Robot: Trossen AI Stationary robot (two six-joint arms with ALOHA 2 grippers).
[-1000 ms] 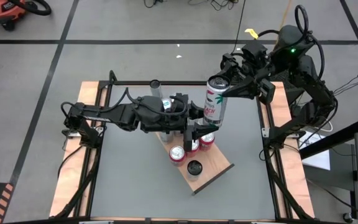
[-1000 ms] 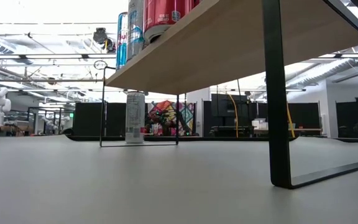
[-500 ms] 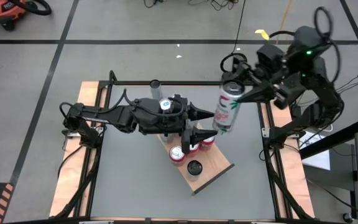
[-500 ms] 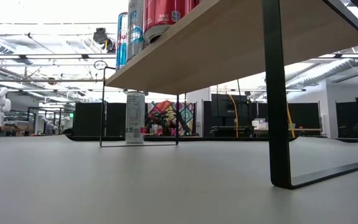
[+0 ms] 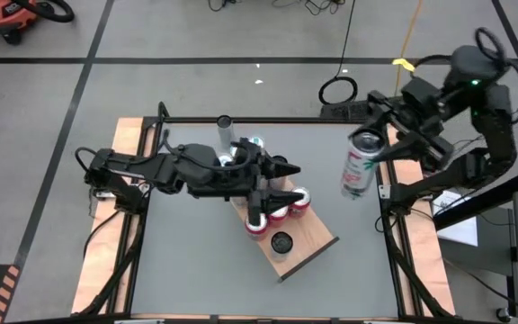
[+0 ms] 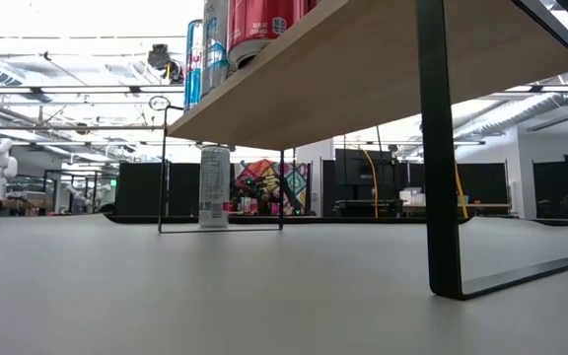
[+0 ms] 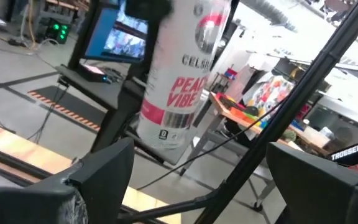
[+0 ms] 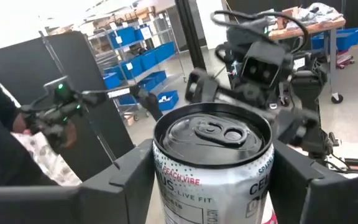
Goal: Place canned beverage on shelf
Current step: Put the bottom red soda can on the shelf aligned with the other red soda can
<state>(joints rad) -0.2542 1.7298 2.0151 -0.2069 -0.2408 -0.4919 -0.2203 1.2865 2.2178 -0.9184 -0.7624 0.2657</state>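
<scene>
A tall white can (image 5: 358, 166) with pink lettering hangs high over the table's right margin, with my right gripper (image 5: 368, 147) shut on it. The left wrist view shows this can (image 7: 180, 81) some way beyond my left gripper (image 7: 207, 180), whose fingers stand open with nothing between them. In the high view my left gripper (image 5: 286, 180) is level above the shelf (image 5: 308, 252), a light wooden board on black legs lying slantwise mid-table. Three red cans (image 5: 279, 212) and a dark can (image 5: 281, 241) stand on the shelf. My right gripper pinches the can's upper wall (image 8: 166, 180), just under the top rim, between its two fingers, one on either side. The fingers come in level from the table's far right. The can hangs about upright, its lid up, lifted clear of table and shelf.
More cans (image 5: 241, 148) stand near the shelf's far end beside my left arm, and one slim can (image 5: 224, 125) at the table's far edge. In the low view the shelf's black leg (image 6: 440, 148) stands close, and a white can (image 6: 214, 187) on the table beyond.
My right gripper has carried the white can from above the shelf's far end toward the table's right edge, keeping it about upright and clear. My left arm has drawn back a little toward the table's left.
</scene>
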